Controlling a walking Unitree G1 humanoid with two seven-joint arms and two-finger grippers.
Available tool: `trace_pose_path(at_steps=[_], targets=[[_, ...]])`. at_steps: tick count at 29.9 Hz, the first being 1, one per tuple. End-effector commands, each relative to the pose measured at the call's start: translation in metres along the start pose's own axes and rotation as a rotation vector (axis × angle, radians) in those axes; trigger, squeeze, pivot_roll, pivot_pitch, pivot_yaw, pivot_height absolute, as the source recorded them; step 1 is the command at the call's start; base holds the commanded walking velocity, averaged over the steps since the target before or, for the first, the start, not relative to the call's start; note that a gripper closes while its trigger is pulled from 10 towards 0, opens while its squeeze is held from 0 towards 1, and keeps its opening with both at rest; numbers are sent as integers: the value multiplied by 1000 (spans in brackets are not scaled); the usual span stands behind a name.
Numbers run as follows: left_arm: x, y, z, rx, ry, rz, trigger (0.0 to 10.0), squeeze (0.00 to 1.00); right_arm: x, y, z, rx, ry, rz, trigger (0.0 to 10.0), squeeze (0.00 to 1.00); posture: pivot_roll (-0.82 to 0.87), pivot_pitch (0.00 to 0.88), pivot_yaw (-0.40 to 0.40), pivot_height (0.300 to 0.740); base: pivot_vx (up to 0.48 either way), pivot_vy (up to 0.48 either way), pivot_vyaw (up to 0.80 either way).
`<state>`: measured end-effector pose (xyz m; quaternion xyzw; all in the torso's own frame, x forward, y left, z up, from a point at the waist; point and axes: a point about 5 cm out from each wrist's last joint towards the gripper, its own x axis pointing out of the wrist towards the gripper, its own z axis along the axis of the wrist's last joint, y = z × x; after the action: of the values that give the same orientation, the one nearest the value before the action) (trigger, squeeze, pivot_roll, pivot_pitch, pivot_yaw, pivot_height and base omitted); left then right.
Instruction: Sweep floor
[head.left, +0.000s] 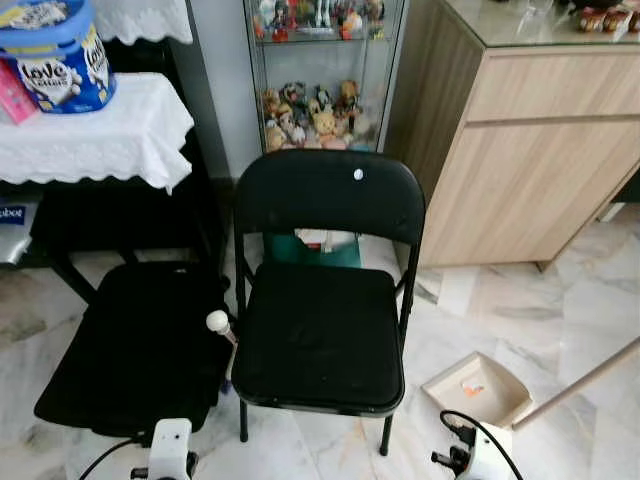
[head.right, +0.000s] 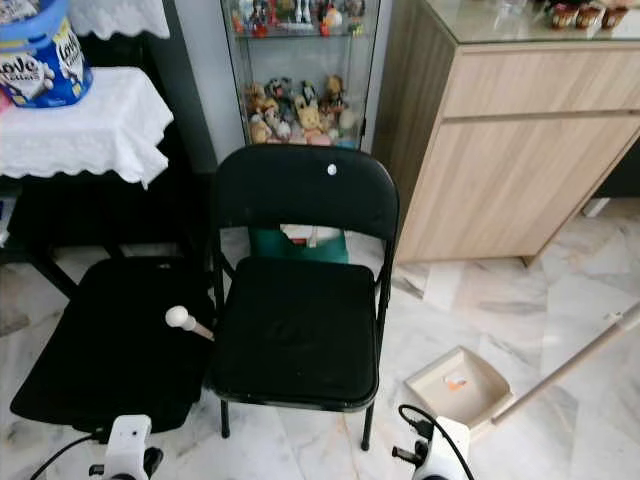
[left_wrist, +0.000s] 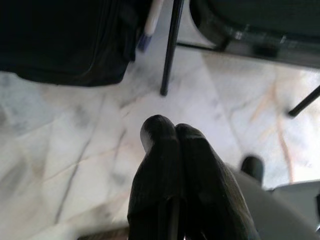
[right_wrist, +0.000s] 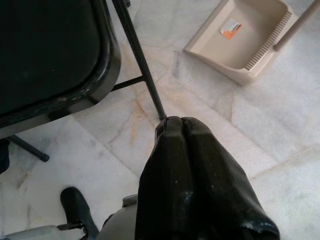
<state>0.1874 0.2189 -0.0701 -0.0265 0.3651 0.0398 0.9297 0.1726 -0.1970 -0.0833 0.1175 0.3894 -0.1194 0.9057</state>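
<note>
A beige dustpan (head.left: 478, 388) lies on the marble floor to the right of a black folding chair (head.left: 325, 300), and its long handle (head.left: 590, 380) slants up to the right. A broom handle with a white knob (head.left: 217, 321) leans between the chair and a black bag (head.left: 140, 345). In the left wrist view my left gripper (left_wrist: 175, 127) is shut on nothing, high above the floor near a chair leg (left_wrist: 170, 50). My right gripper (right_wrist: 181, 122) is also shut and empty, hanging beside the chair's front right leg with the dustpan (right_wrist: 250, 35) a short way beyond it.
A wooden cabinet (head.left: 530, 150) stands at the back right. A glass case of figurines (head.left: 315, 110) is behind the chair. A table with a white cloth (head.left: 95, 130) and a blue tub (head.left: 60, 55) stands at the left.
</note>
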Motion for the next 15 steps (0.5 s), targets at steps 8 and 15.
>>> trace_pose_path(at_steps=[8,15], targets=[[14,-10,69,-29,-258,-87,10000,1000,-1,-1,-4,4,19,-6,10000,0,-13,112,-21,740,0,0,0],[10,-3,79,-57,-355,-95,10000,1000,-2,-2,-6,7,22,-12,10000,0,-16,115,-21,740,0,0,0]])
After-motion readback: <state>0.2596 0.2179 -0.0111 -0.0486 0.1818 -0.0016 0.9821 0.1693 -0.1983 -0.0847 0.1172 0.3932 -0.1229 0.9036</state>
